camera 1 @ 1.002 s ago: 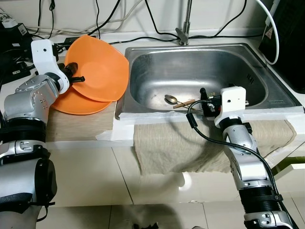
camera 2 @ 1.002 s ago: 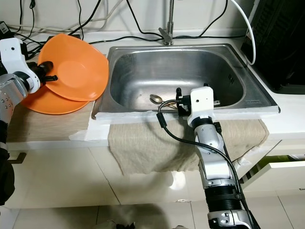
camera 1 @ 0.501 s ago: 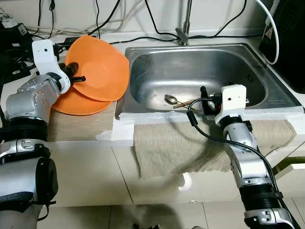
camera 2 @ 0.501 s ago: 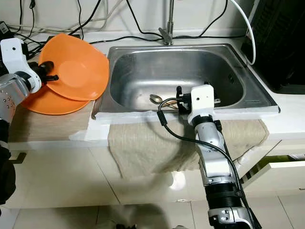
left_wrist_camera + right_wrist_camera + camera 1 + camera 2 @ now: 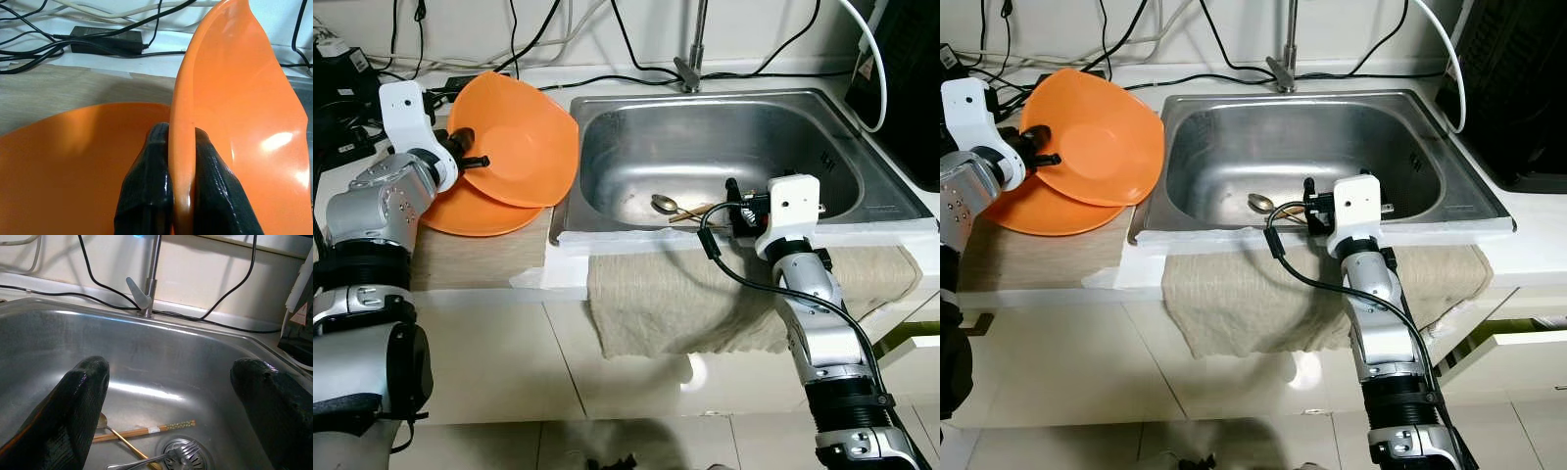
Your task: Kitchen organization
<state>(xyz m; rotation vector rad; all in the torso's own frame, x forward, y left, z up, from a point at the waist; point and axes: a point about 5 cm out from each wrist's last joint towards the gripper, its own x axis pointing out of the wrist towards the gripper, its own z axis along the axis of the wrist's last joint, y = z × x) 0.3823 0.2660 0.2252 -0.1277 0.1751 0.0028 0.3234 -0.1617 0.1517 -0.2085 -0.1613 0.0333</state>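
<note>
My left gripper (image 5: 476,162) is shut on the rim of an orange plate (image 5: 519,137), held tilted on edge above the counter left of the sink. In the left wrist view its fingers (image 5: 146,191) pinch that rim. A second orange plate (image 5: 475,213) lies flat beneath it. My right gripper (image 5: 168,377) is open at the sink's front edge, facing into the steel sink (image 5: 705,127) with nothing between its fingers. On the sink floor lie a spoon (image 5: 664,204), a pair of chopsticks (image 5: 146,431) and a fork (image 5: 166,458) by the drain.
A beige cloth (image 5: 705,294) hangs over the counter's front edge below the sink. The faucet (image 5: 690,59) stands behind the basin. Cables and a black adapter (image 5: 105,39) lie along the back wall. A black appliance (image 5: 911,88) stands at the far right.
</note>
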